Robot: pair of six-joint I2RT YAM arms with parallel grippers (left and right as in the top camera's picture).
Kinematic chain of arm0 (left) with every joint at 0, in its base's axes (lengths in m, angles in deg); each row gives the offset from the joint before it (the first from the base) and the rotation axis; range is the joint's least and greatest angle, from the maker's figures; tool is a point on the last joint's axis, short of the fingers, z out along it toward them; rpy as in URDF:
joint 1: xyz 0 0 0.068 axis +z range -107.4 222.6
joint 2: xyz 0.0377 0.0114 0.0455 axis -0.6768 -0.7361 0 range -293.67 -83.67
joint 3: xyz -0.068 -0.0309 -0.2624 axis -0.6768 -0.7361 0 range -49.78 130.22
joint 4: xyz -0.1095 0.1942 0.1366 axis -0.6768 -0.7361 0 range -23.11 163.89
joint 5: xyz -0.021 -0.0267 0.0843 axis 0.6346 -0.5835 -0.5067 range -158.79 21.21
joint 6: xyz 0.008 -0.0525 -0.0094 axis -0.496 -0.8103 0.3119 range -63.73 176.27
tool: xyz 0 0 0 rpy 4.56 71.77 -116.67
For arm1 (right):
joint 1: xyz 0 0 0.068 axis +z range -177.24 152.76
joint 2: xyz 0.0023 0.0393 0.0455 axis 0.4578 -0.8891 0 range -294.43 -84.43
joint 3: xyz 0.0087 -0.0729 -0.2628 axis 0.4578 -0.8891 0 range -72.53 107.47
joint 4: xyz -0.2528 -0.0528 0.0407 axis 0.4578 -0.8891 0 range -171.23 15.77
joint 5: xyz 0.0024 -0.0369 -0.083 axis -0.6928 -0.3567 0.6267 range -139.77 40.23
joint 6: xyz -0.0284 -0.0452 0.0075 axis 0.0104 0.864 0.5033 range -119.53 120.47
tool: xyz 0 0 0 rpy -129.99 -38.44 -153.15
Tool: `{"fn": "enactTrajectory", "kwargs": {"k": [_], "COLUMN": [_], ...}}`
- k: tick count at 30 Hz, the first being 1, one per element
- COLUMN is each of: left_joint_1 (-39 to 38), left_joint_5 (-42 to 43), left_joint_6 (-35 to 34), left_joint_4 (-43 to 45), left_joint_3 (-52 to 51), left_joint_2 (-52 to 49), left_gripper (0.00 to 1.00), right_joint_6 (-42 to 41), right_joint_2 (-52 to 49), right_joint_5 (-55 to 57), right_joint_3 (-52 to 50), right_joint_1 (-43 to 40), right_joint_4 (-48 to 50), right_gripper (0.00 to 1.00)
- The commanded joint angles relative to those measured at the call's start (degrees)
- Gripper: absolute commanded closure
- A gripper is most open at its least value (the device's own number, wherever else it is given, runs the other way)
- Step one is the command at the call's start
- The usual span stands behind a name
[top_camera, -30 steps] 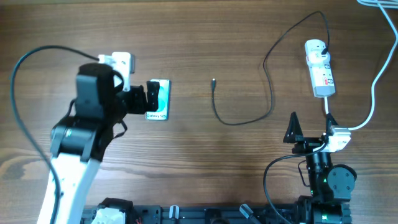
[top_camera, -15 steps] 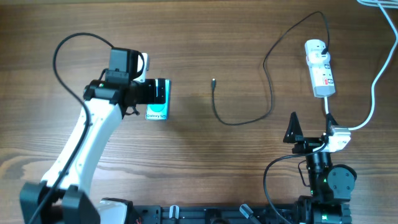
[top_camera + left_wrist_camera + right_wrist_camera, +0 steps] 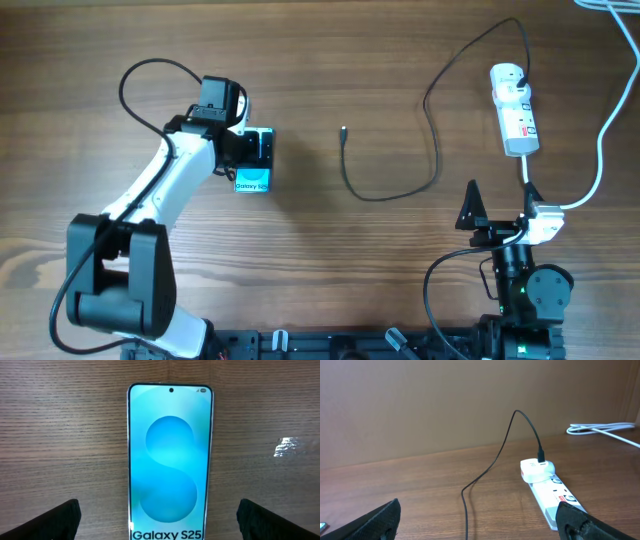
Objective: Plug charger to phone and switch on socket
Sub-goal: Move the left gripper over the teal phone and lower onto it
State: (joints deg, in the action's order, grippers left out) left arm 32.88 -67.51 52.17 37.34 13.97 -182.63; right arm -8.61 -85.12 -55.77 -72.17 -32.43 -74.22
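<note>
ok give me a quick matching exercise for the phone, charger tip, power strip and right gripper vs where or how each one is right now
Things:
1. phone
2. charger plug tip
3. power strip
4. right gripper

States:
A. open, holding nothing, near the robot's base
B. lying free in the middle of the table, touching nothing else
C. flat, screen up, below the open left gripper
D. white, lying at the table's right side

Pairs: 1-C, 2-B, 3-D, 4-A
</note>
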Motion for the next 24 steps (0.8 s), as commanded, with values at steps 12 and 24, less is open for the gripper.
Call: {"fn": "enactTrajectory", "kwargs": {"k": [12,24], "left_joint_1": [-0.2,-1.3], "left_joint_5": [1.0,-2.8], "left_joint_6": [0.7,1.1], "left_joint_4": [6.9,4.0], "left_joint_3": [0.7,0.7], "left_joint_2": [-9.5,-14.5], "left_gripper": [0.0,0.0], "right_joint_6": [0.5,0.5], "right_joint_2": [0.2,0.2], "right_joint_5": [-0.4,-0.4], "right_joint_3": [-0.1,-0.1], "right_joint_1": [-0.4,-0.4], "right_joint_4": [0.3,0.3], "right_gripper": [0.0,0.0]}}
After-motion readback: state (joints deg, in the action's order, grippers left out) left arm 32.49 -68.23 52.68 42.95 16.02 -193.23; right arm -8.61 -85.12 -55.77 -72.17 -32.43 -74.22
